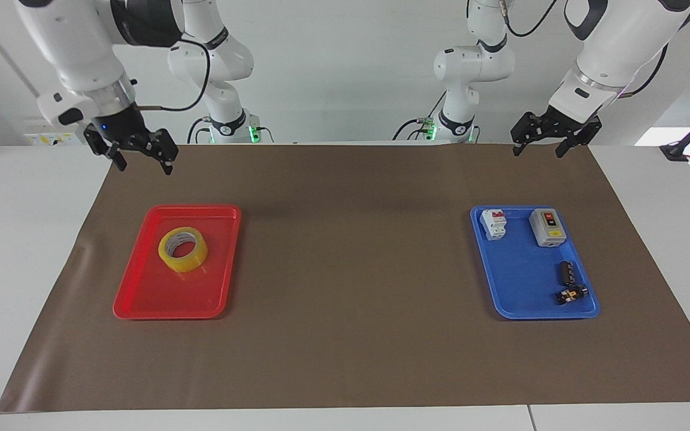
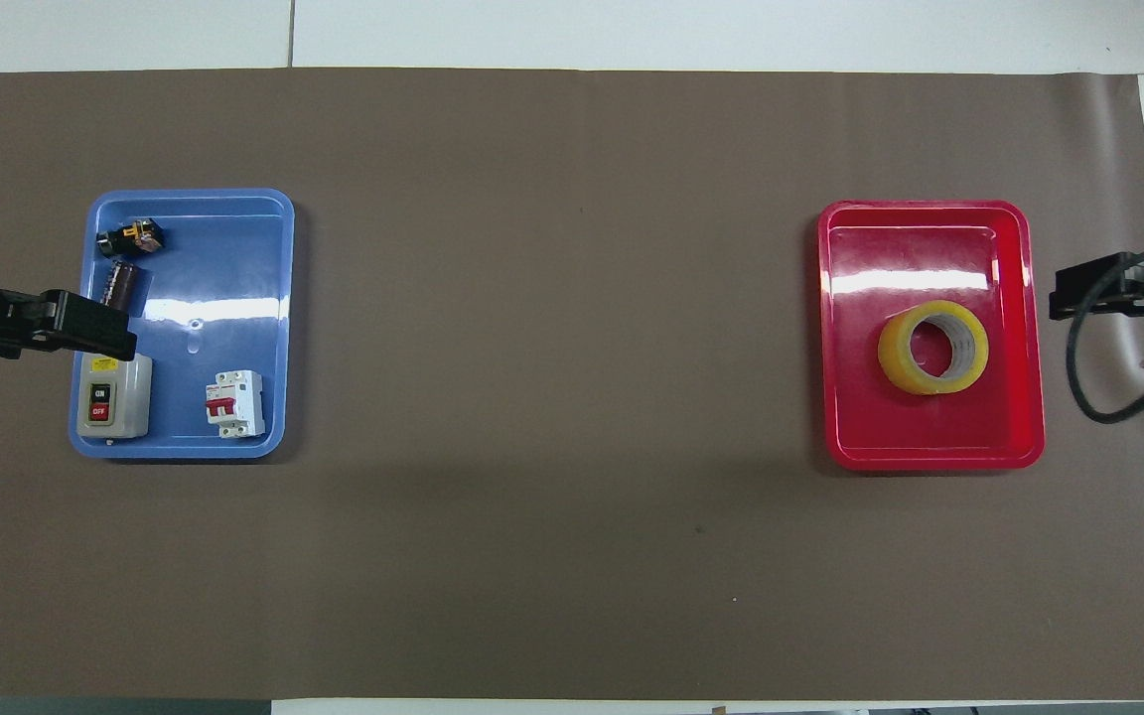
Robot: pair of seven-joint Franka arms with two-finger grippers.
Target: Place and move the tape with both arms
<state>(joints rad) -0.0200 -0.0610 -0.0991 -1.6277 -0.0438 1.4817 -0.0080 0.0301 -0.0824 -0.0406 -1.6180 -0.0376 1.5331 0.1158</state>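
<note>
The tape (image 1: 183,249) lies flat in the red tray (image 1: 159,302), free of both grippers; it also shows in the overhead view (image 2: 932,348) in the same red tray (image 2: 929,452). My right gripper (image 1: 144,166) is open and empty, raised high over the brown mat beside the red tray; in the overhead view (image 2: 1093,293) only its tip shows. My left gripper (image 1: 538,151) is open and empty, held high over the edge of the blue tray (image 1: 518,287); it waits there, and it also shows in the overhead view (image 2: 85,336).
The blue tray (image 2: 234,298) holds a white circuit breaker (image 2: 234,403), a grey on/off switch box (image 2: 113,397), a black cylinder (image 2: 120,283) and a small black and yellow part (image 2: 132,237). Two smaller white arms (image 1: 225,90) stand at the robots' end. A brown mat (image 1: 351,269) covers the table.
</note>
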